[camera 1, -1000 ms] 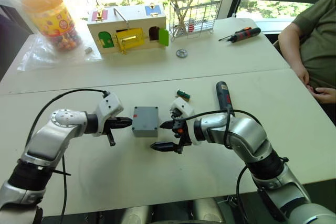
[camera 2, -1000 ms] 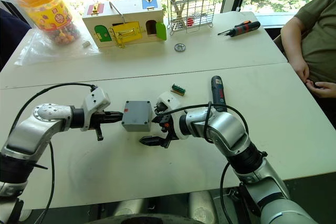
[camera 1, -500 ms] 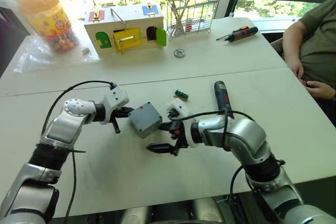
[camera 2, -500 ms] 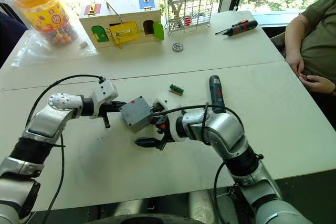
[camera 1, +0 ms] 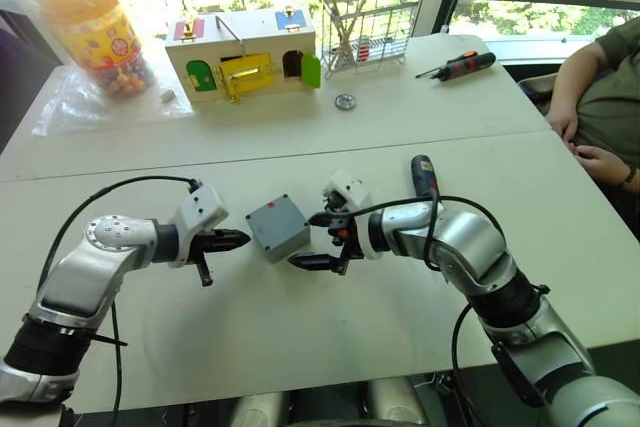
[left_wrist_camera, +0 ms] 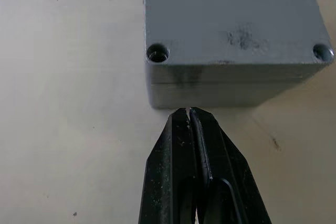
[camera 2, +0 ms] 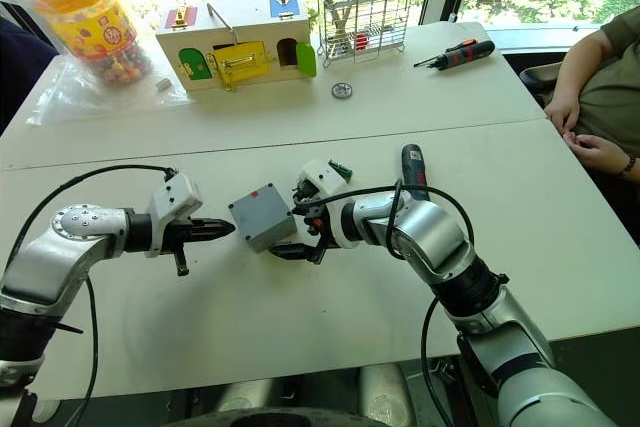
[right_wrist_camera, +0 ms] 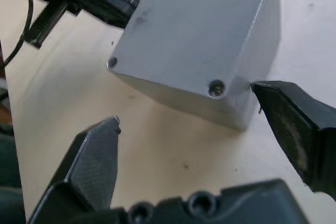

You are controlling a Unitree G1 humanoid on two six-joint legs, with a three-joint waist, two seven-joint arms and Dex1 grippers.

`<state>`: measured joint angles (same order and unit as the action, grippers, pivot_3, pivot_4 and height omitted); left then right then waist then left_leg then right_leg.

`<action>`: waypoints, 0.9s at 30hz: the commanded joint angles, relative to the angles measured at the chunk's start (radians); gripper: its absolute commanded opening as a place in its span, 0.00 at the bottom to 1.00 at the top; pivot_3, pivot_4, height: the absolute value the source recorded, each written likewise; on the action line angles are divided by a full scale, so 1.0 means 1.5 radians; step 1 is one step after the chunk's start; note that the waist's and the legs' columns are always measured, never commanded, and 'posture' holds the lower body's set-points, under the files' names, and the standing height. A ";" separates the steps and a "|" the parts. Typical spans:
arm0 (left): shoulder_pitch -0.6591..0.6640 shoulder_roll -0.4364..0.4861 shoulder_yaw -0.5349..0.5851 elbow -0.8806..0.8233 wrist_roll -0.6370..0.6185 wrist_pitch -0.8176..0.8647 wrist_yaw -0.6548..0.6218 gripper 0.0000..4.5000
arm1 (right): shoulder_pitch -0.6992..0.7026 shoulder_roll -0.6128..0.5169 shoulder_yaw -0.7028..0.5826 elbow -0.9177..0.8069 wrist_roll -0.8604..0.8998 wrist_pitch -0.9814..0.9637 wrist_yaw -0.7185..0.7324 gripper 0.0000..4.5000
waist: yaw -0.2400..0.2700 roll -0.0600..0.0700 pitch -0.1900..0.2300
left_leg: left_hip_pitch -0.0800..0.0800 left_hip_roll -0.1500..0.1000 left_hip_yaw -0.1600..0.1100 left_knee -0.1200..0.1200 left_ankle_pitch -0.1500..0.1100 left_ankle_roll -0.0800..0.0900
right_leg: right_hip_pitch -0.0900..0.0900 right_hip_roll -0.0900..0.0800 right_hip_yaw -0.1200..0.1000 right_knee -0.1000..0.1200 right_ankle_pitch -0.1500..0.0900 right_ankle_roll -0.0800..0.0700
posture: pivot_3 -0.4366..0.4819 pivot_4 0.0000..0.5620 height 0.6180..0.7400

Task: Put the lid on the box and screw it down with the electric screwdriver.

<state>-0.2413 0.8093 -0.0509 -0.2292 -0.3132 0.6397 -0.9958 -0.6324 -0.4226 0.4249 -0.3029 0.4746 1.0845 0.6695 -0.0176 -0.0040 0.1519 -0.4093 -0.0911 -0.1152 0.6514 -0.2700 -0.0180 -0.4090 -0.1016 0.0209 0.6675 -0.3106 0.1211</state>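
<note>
Since a second ago the box (camera 1: 278, 228) has turned askew on the white counter (camera 1: 300, 327), lid on. Left claw (camera 1: 243, 239) is clenched empty, tips just short of the box's side. Right claw (camera 1: 316, 240) gapes wide, grasping nothing, one tip touching a box corner. Electric screwdriver (camera 1: 425, 178) lies beside the right arm.

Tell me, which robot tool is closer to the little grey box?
Right. The right tool is open, its fingers flanking a corner of the grey box. The left tool is shut, its tip a small gap from the box's other side.
</note>
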 commanded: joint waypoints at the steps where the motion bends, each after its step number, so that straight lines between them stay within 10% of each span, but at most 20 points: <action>1: -0.011 -0.010 0.000 -0.006 0.006 -0.011 0.019 0.00 | -0.006 0.012 0.007 -0.027 0.016 0.008 0.018 1.00 | -0.001 0.000 0.000 | 0.000 0.000 0.000 0.000 0.000 0.000 | 0.000 0.000 0.000 0.000 0.000 0.000 | 0.48 0.27 1.00; 20: -0.065 -0.034 -0.030 0.052 0.031 -0.045 0.012 0.00 | 0.017 0.014 -0.010 -0.061 0.009 0.057 -0.007 1.00 | 0.000 0.000 0.000 | 0.000 0.000 0.000 0.000 0.000 0.000 | 0.000 0.000 0.000 0.000 0.000 0.000 | 0.48 0.27 1.00; 27: -0.083 0.045 0.036 0.011 -0.031 0.000 -0.051 0.00 | -0.012 -0.064 -0.150 -0.124 0.076 0.077 0.034 1.00 | 0.001 0.000 0.000 | 0.000 0.000 0.000 0.000 0.000 0.000 | 0.000 0.000 0.000 0.000 0.000 0.000 | 0.48 0.27 1.00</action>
<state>-0.3321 0.8562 -0.0520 -0.1651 -0.3129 0.6239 -1.0466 -0.6268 -0.5144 0.2798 -0.4355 0.5451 1.2253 0.6922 -0.0156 -0.0040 0.1519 -0.4093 -0.0913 -0.1154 0.6514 -0.2699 -0.0181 -0.4088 -0.1019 0.0202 0.6671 -0.3106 0.1210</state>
